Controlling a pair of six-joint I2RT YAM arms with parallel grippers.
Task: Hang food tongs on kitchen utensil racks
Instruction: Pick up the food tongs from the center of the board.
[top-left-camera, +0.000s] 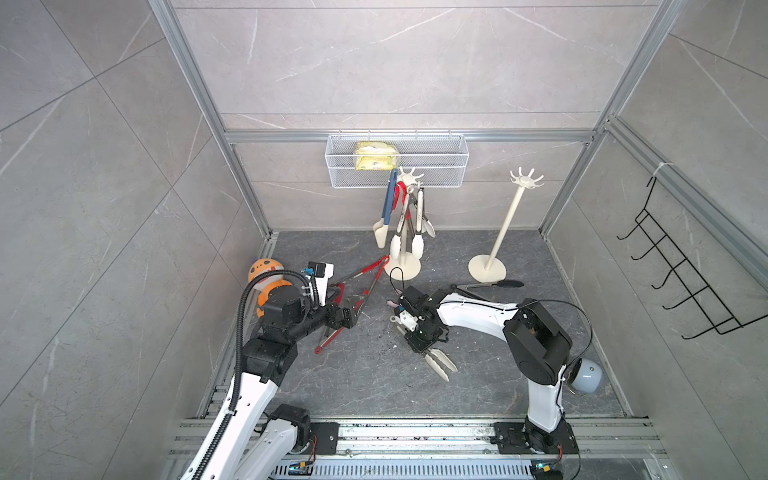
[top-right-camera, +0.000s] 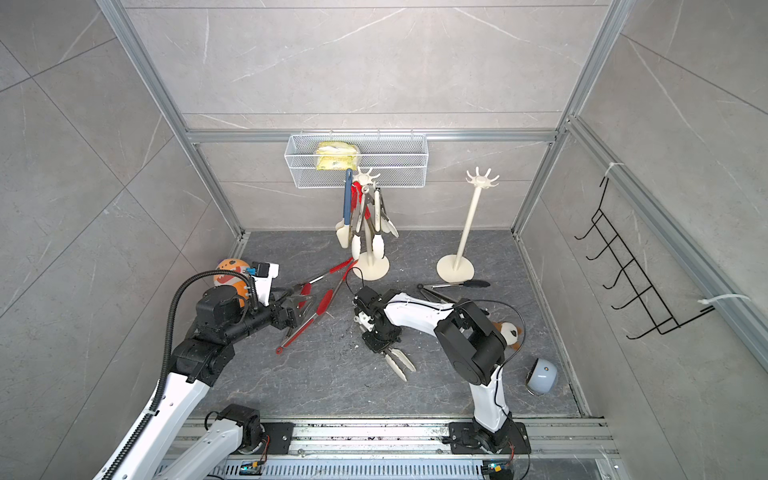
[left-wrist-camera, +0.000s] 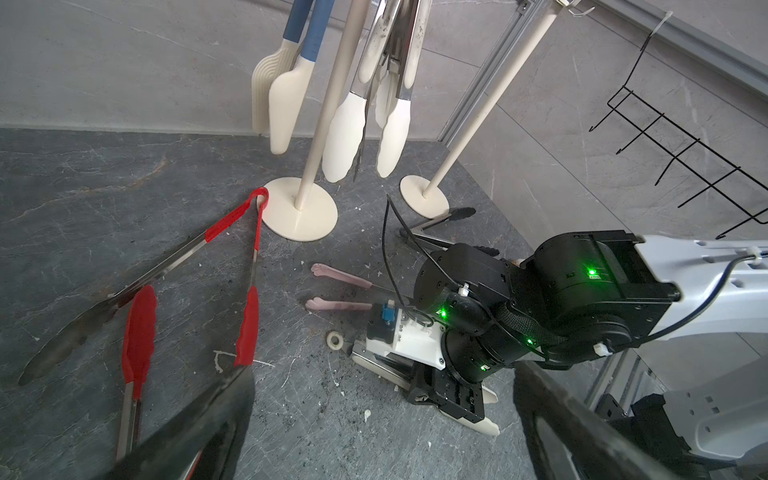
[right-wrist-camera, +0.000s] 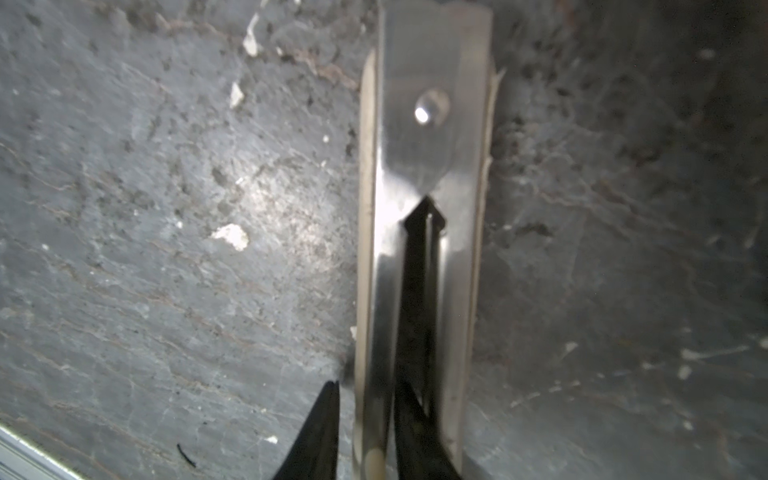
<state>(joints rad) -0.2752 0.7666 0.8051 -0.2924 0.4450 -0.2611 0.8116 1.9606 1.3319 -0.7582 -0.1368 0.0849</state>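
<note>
Slippage looks likeliest: right fingers (right-wrist-camera: 320, 436) sit narrow about cream-tipped steel tongs (top-left-camera: 440, 365), mid-frame on the dark worktop (top-left-camera: 353, 386), grip unclear; smooth steel may slide out on lifting. Left fingers (left-wrist-camera: 199, 415) gape wide; empty cream pronged rack (top-left-camera: 505, 224) stands upper right.

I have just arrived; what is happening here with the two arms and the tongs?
The right gripper is down at the floor, its fingers either side of the steel handle of cream-tipped tongs; whether it grips firmly is unclear. The left gripper hangs open over two red tongs lying nearby. One utensil rack carries several hanging tongs; the second rack is bare.
</note>
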